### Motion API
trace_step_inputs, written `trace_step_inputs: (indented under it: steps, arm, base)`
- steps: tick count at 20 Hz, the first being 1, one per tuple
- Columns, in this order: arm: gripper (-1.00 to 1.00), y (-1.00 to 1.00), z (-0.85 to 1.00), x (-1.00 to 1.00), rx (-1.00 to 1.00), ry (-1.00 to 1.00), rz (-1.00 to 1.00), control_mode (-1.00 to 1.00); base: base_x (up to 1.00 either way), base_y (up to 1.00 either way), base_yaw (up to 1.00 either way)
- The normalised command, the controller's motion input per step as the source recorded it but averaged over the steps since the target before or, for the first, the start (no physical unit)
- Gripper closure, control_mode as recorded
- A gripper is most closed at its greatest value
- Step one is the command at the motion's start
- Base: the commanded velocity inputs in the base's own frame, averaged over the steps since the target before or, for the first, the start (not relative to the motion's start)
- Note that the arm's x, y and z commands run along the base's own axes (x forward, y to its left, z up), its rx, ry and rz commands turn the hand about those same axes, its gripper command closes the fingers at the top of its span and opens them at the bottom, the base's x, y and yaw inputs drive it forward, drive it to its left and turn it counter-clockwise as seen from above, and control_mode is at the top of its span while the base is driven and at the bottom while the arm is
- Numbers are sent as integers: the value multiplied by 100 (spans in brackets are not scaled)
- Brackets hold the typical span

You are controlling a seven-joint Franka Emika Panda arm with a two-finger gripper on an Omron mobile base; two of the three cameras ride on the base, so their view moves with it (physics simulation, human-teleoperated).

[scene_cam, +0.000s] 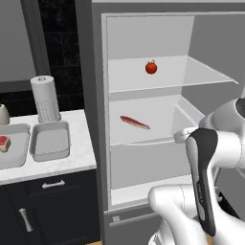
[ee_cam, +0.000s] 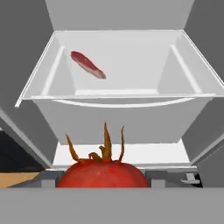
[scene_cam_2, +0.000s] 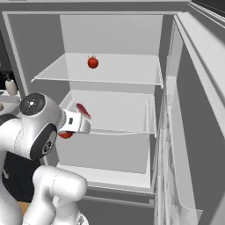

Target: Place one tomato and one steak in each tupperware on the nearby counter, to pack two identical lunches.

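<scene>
A tomato point(ee_cam: 101, 174) sits right at the bottom of the hand view, stem up, where the fingers rise; the fingers themselves show on both sides of it, open about as wide as it, and I judge they have hold of it (a red patch under the wrist in the right base view agrees). Behind it a steak point(ee_cam: 87, 64) lies in the fridge drawer point(ee_cam: 122, 98), and a second tomato point(scene_cam: 151, 67) rests on the glass shelf point(scene_cam: 191, 76) above. On the tabletop point(scene_cam: 72, 162), the left tupperware point(scene_cam: 16, 155) holds one steak piece point(scene_cam: 4, 143); the right tupperware point(scene_cam: 50, 141) looks empty. Most packing remains, in my judgement
</scene>
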Motion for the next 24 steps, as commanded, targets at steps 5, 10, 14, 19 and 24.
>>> trace_step_inputs:
  steps: [5,10,14,19,24]
  arm:
    - [100,10,4,-20,-3,0,1,100]
    - [100,0,0,0,0,0,0,100]
    - [100,0,0,0,0,0,0,100]
    - [100,0,0,0,0,0,0,100]
    - [100,0,0,0,0,0,0,100]
  base:
    - [-80,30,11]
    - [-76,69,15]
    - [1,100,1]
    - [27,100,0]
    - [75,96,-1]
